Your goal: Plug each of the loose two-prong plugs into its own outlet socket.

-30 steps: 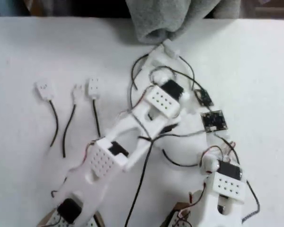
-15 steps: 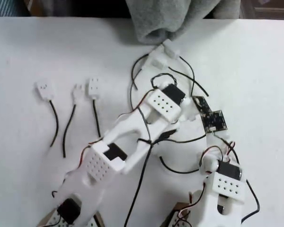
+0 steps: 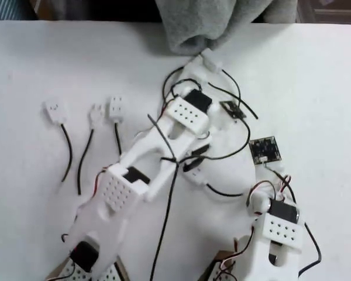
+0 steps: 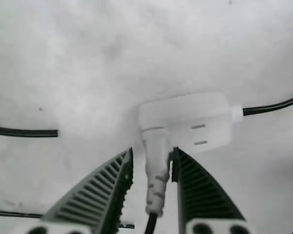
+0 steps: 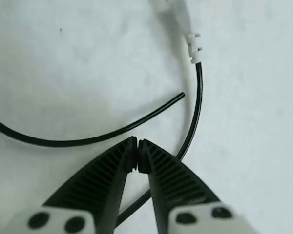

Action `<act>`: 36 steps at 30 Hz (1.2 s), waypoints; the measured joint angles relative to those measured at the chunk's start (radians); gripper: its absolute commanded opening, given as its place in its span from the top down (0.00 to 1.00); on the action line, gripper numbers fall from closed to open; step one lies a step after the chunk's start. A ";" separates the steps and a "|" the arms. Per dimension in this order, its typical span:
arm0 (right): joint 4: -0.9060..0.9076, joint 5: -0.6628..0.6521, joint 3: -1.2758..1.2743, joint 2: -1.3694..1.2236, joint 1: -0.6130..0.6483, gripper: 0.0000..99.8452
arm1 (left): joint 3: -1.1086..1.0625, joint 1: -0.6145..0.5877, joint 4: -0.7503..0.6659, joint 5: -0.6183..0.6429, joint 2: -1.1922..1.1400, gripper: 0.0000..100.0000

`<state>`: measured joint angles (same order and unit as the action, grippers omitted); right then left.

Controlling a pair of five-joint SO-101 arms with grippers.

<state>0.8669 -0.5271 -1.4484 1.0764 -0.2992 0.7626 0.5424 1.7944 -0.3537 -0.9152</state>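
Left wrist view: left gripper (image 4: 152,152) fingers (image 4: 112,190) stand open around a white moulded two-prong plug (image 4: 156,163) in the white plastic outlet socket (image 4: 190,119) near the tabletop's (image 4: 63,58) middle, already inserted and sitting flush; right gripper (image 5: 137,146) fingers (image 5: 107,180) are together.

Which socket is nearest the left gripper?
The socket in the middle of the table, right at the left gripper, with a plug in its end. The other two sockets lie far off.
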 measured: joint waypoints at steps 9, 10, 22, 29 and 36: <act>0.000 -0.002 0.000 0.000 0.000 0.98 | -0.107 -0.051 -0.009 0.002 0.229 0.86; 0.000 -0.002 0.000 0.000 0.000 0.98 | -0.126 -0.063 -0.009 0.002 0.279 0.86; 0.000 -0.002 0.000 0.000 0.000 0.98 | -0.442 -0.236 -0.006 0.002 0.997 0.86; 0.000 -0.002 0.000 0.000 0.000 0.97 | -0.674 -0.361 -0.006 0.025 1.458 0.86; 0.092 0.009 0.078 0.000 0.014 0.84 | -0.970 -0.459 -0.014 0.052 1.892 0.86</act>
<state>0.9590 -0.5178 -1.3702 1.0764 -0.2854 -0.2071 0.0836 1.7806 -0.3015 0.9766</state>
